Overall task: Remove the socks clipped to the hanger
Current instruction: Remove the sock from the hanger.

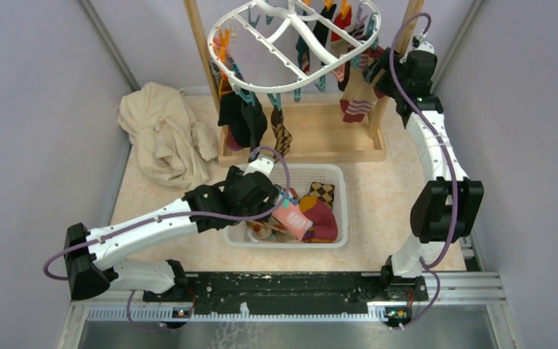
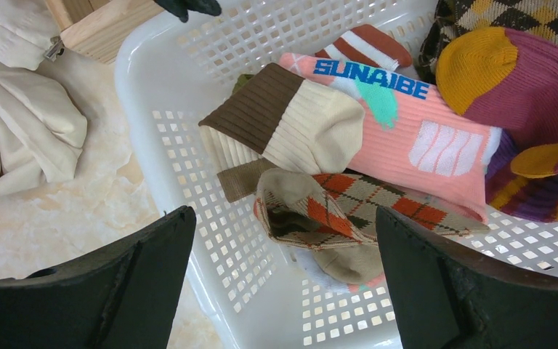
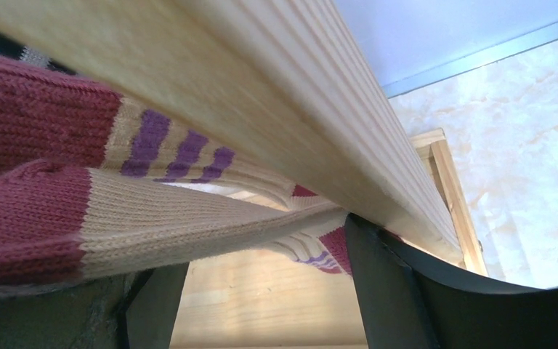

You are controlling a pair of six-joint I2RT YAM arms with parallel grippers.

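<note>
Hanger: a white oval rack [image 1: 280, 88] with inner spokes and teal and orange clips hung at the top of the overhead view, inside a wooden frame [image 1: 320, 142].
Socks on hanger: dark socks [image 1: 241, 120] dangled at the left; a maroon and cream striped sock [image 1: 356, 109] hung at the right.
Socks in basket: a pink sock [image 2: 407, 131], a brown and cream one, an argyle one and a maroon and mustard one lay in the white mesh basket [image 1: 344, 203].
Left gripper: it [image 2: 283, 218] hung over the basket's near left edge, fingers spread wide and holding nothing.
Right gripper: it [image 3: 261, 243] sat beside the frame's right post, fingers apart, with the striped sock stretched across just above them.
Wrist views only: the pink sock's blue lettering; purple bands on the striped sock.
Overhead only: both arms, the whole hanger and a cream cloth [image 1: 163, 134] on the table.
</note>
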